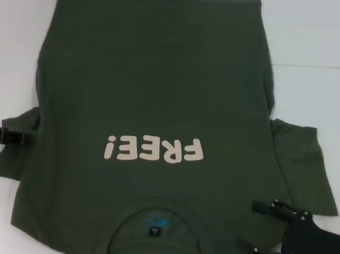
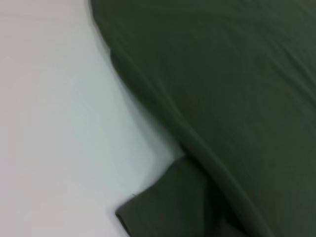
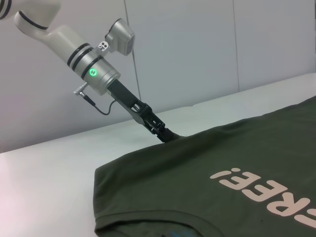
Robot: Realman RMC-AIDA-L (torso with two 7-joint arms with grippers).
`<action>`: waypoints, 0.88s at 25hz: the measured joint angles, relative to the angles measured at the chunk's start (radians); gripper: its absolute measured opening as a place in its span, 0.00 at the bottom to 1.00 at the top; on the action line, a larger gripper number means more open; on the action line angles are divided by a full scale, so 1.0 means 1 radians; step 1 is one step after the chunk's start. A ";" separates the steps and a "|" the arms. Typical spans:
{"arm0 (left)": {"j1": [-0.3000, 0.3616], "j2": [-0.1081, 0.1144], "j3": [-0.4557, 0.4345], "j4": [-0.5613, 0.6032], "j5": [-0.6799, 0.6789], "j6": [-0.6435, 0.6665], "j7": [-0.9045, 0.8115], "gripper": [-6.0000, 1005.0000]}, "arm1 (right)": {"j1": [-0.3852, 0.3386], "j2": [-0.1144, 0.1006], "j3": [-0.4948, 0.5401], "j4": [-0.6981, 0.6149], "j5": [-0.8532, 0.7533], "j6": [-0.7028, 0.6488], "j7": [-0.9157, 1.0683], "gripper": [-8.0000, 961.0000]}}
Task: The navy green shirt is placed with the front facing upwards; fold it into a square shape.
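The navy green shirt [image 1: 155,84] lies flat on the white table, front up, its cream "FREE!" print [image 1: 154,149] upside down to me and its ribbed collar [image 1: 157,211] with a dark neck label [image 1: 154,230] nearest me. My left gripper [image 1: 28,135] is at the shirt's left sleeve; in the right wrist view it [image 3: 168,137] is still mostly open, closing on the cloth edge, which peaks there. My right gripper [image 1: 257,233] is open beside the shirt's right shoulder, near the front edge. The left wrist view shows only the shirt's side [image 2: 237,74] and sleeve [image 2: 168,207].
The white table [image 1: 318,38] surrounds the shirt, with bare strips at left and right. The right sleeve [image 1: 305,167] spreads out toward the right. A pale wall [image 3: 197,49] stands behind the table in the right wrist view.
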 joint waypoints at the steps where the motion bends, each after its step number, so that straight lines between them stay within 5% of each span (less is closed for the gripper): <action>1: 0.000 0.000 0.000 0.000 0.000 0.000 0.000 0.67 | 0.000 0.000 0.000 0.000 0.000 0.000 0.000 0.94; 17: 0.005 -0.036 0.011 0.002 -0.001 -0.056 0.029 0.17 | 0.000 0.000 0.004 0.000 0.000 0.002 0.001 0.93; 22: 0.012 -0.037 0.001 0.014 -0.005 -0.056 0.056 0.10 | 0.001 0.000 0.004 0.000 0.000 0.002 0.002 0.94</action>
